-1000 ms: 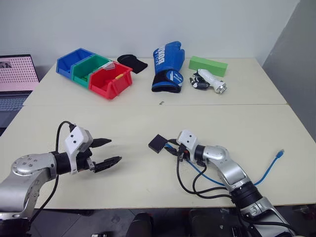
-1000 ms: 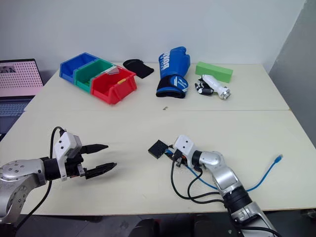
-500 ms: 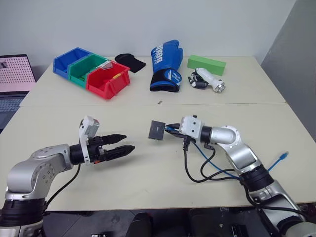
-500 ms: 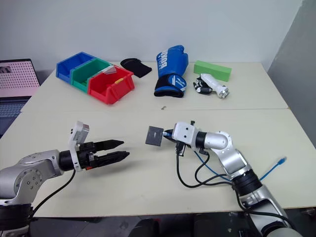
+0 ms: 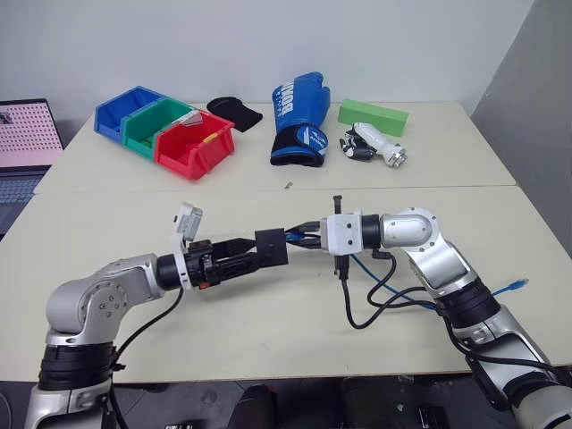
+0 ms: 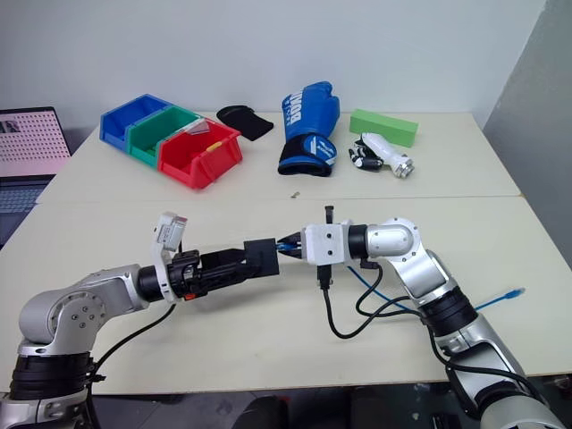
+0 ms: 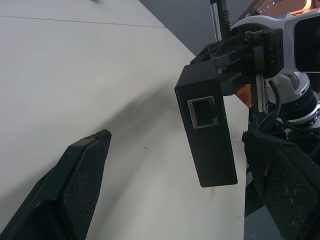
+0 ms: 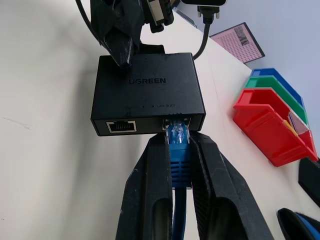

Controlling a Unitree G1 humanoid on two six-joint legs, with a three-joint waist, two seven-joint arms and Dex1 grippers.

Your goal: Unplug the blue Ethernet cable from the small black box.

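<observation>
The small black box (image 6: 260, 256) hangs above the table (image 6: 268, 201), between 2 grippers: right gripper (image 8: 176, 165) pinching the blue Ethernet cable (image 8: 178, 150) plug, left gripper (image 7: 200, 180) fingers spread around the box's far end, cable running away rightward.

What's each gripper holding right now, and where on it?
Right gripper pinches the blue Ethernet cable just behind its plug, still seated in the small black box. Left gripper straddles the box, not closed.

Beige table (image 5: 429, 170) (white wall (image 5: 268, 45) behind)
</observation>
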